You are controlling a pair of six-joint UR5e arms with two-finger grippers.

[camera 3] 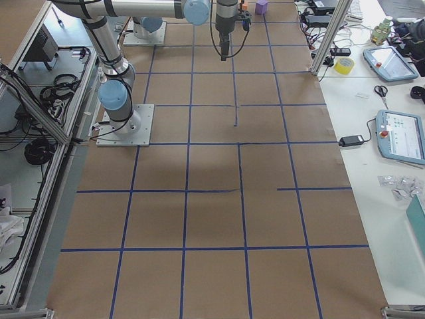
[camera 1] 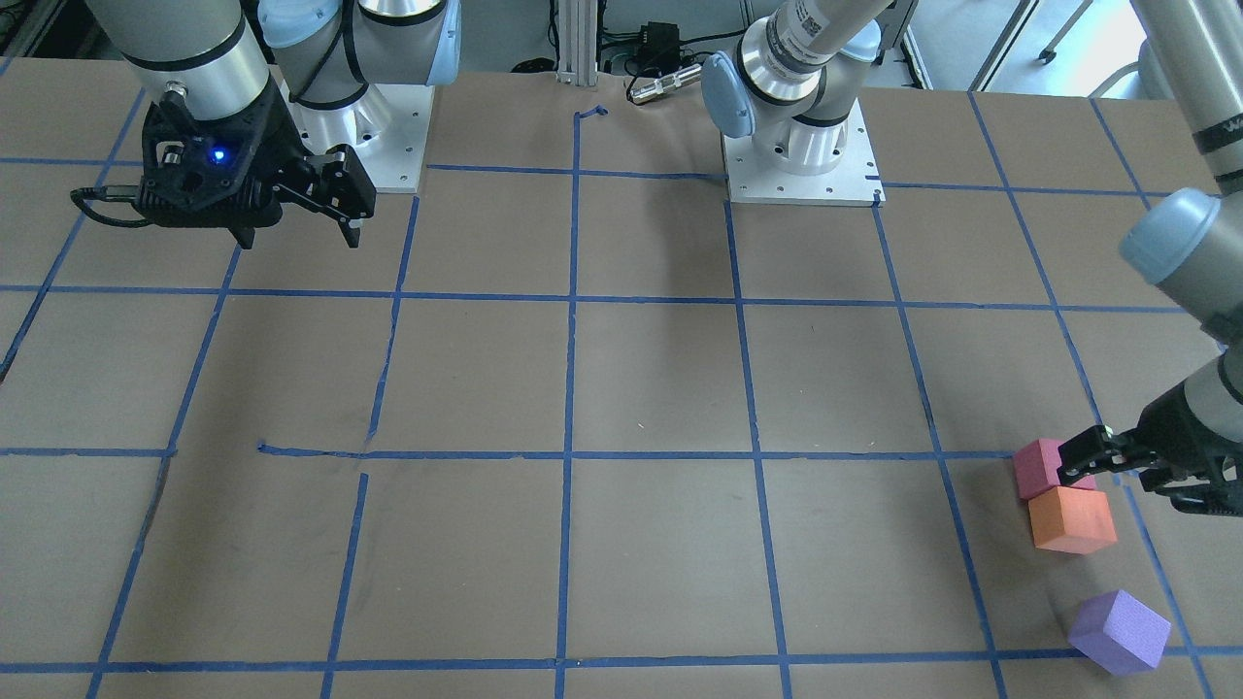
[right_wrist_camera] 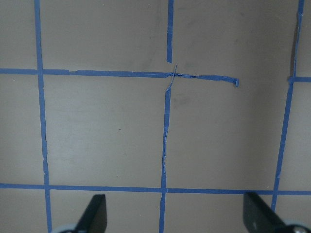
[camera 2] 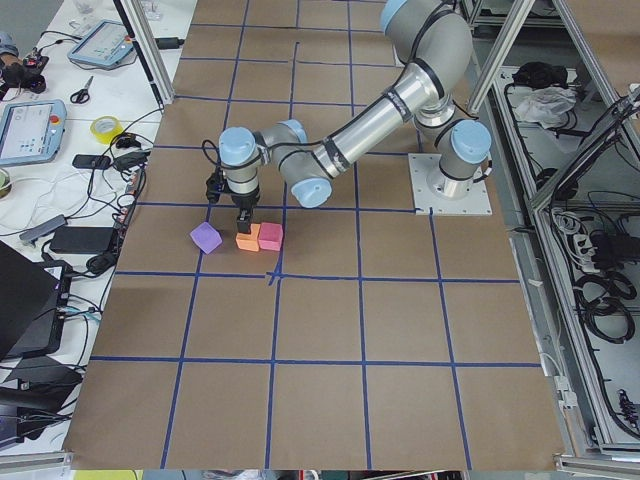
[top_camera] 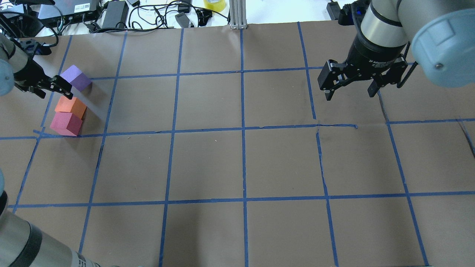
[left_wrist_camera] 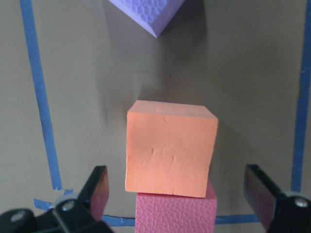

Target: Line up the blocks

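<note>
Three foam blocks lie at the table's far left in the overhead view. The orange block (top_camera: 70, 105) (camera 1: 1071, 519) (left_wrist_camera: 170, 153) touches the pinkish red block (top_camera: 66, 123) (camera 1: 1039, 466) (left_wrist_camera: 175, 213). The purple block (top_camera: 76, 77) (camera 1: 1119, 631) (left_wrist_camera: 146, 12) lies a little apart beyond the orange one, turned at an angle. My left gripper (top_camera: 51, 89) (camera 1: 1131, 481) (left_wrist_camera: 180, 194) is open and empty; its fingers straddle the orange and pink pair from above. My right gripper (top_camera: 349, 94) (camera 1: 299, 236) (right_wrist_camera: 176, 216) is open and empty, high over bare paper at the far right.
Brown paper with a blue tape grid (top_camera: 243, 129) covers the table. The arm bases (camera 1: 801, 165) (camera 1: 374, 146) stand at the robot's edge. Cables, power bricks and a yellow tape roll (top_camera: 214, 4) lie beyond the far edge.
</note>
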